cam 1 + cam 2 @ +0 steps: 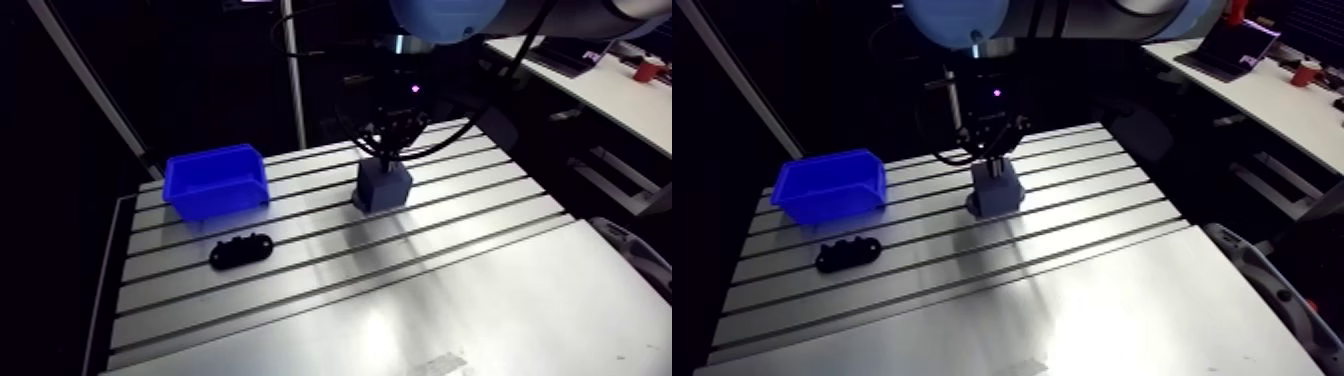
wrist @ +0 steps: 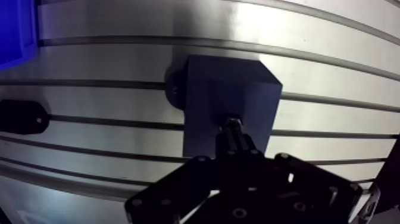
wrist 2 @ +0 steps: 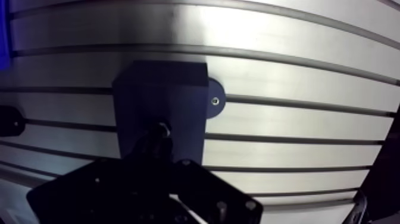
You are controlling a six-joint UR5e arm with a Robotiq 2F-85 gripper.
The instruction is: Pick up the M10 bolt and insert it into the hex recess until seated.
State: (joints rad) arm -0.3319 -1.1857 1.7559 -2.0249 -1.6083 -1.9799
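In wrist view, nearest: gripper (image 2: 236,145), fingers (image 2: 245,149) drawn almost together & clamped on M10 bolt (image 2: 230,124), w/ nothing but the bolt's width between them. Just ahead of the fingertips, bolt's free end poking out, aimed down at top face of dark blue-grey block (image 2: 229,89). Tip at or touching that face, near its middle. Hex recess hidden under the bolt, so depth of entry impossible to tell. On block's side, a round mounting ear (image 3: 215,100) w/ a screw at its centre, flat on slotted aluminium table (image 2: 333,77). In arm view, gripper straight above block, coming down vertically onto it. Block upright on table's far half, across the slots. Off to one side & well apart from block: elongated black part (image 1: 240,250), flat on the table, nearer the front edge. Behind that part, blue bin (image 1: 215,180), open side up, close to table's far corner.
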